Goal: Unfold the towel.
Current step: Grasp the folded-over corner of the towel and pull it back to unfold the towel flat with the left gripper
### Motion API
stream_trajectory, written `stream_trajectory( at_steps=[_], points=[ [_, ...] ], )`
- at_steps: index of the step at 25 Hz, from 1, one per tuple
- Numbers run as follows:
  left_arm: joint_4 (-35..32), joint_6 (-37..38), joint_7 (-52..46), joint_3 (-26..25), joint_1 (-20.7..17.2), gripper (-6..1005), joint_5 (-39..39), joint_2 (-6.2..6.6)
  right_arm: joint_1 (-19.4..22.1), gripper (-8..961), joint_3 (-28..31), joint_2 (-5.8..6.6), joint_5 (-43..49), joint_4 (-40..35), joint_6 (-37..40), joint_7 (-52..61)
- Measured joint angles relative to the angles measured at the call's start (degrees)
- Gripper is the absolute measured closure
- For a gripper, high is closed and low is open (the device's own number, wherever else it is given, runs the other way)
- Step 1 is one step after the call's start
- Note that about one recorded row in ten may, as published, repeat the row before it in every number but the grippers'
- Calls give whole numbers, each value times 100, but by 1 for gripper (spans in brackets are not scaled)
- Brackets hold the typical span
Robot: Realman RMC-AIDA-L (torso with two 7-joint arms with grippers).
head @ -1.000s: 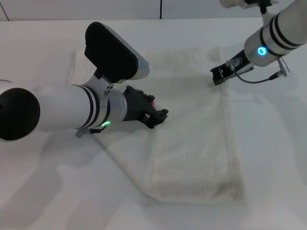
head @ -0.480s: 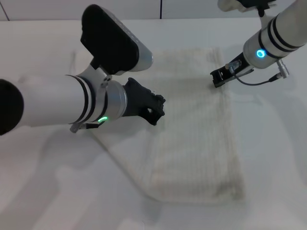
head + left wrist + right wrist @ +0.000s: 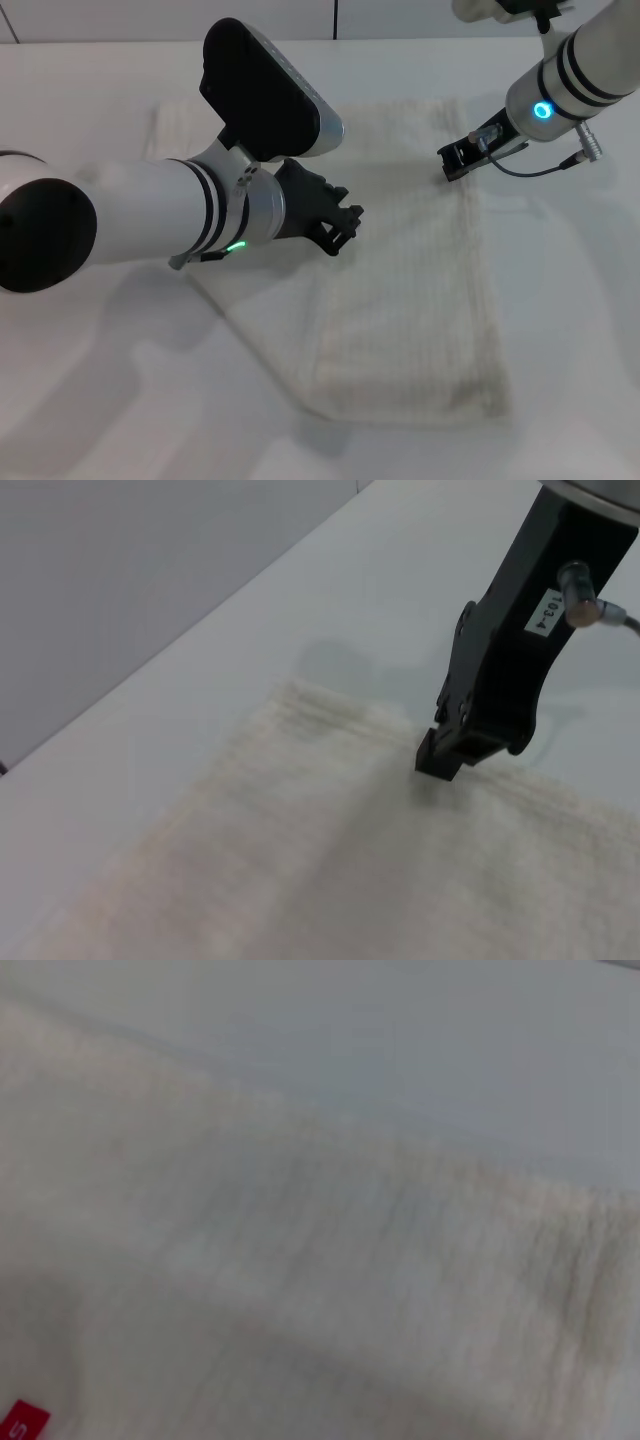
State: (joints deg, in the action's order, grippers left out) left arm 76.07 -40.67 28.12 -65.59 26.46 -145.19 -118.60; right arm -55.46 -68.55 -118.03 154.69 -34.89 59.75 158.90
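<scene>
Right gripper [image 3: 452,160] comes down at the towel's [image 3: 400,290] far right corner, its dark tip touching or almost touching the cloth; its jaws are pressed together. The left wrist view shows that same tip [image 3: 441,760] planted just inside the towel's [image 3: 300,860] far edge, with the black finger block rising above it and a small white label on its side.

The towel is cream-white with faint ribbed stripes and lies on the white table [image 3: 560,330] toward the right of its middle. Its right part forms a long doubled panel running from the far edge toward the near edge, while a thinner layer spreads leftward beneath the left arm. The right wrist view alone shows a small red tag [image 3: 22,1427] on the cloth [image 3: 300,1290], along with the soft, slightly fuzzy border of the fabric.

Left gripper [image 3: 340,226] hovers over the towel's left half, near the long fold; its fingers are slightly open.
</scene>
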Motion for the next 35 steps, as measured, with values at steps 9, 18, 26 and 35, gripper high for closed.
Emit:
stream_trajectory(
  at_steps=[9, 18, 26, 35],
  points=[
    [-741, 108, -44, 38, 357, 578, -7, -23, 0, 954, 0, 0, 0, -7, 16, 0],
    [-1131, 341, -92, 84, 509, 186, -10, -22, -15, 953, -40, 0, 0, -5, 29, -3],
    [-1173, 267, -96, 116, 525, 190, -8, -22, -18, 953, -44, -3, 0, 0, 30, -6],
    [-1103, -140, -76, 167, 670, 332, -46, -12, -16, 953, -44, -9, 0, 0, 37, -8]
  ],
)
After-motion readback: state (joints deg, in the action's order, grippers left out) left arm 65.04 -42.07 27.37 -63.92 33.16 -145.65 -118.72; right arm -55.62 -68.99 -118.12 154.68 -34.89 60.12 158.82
